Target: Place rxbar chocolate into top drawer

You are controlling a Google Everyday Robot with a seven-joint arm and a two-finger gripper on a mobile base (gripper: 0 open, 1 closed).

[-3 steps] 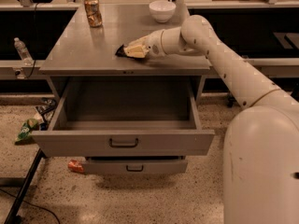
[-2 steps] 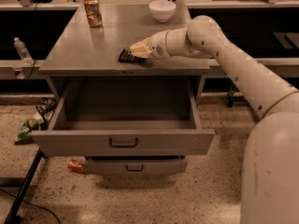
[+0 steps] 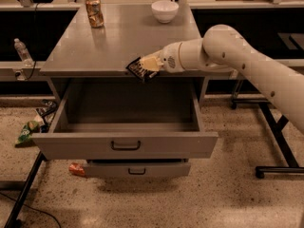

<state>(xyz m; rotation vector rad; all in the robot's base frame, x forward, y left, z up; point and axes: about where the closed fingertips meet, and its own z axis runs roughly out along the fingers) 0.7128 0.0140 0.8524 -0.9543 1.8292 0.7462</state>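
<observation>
The rxbar chocolate, a flat dark wrapper with light print, is held tilted in the air at the table's front edge. My gripper is shut on its right end, with the bar sticking out to the left. It hangs just above the back of the open top drawer, a wide grey metal drawer pulled out toward the camera with a dark bar handle on its front. The drawer's inside shows nothing in it. My white arm reaches in from the right.
An orange-gold drink can and a white bowl stand at the back of the grey table. The lower drawer is slightly open. A water bottle and snack bags lie at the left. A table leg frame stands at the right.
My gripper has lifted the bar off the tabletop and carried it forward to the table's front edge, over the open top drawer.
</observation>
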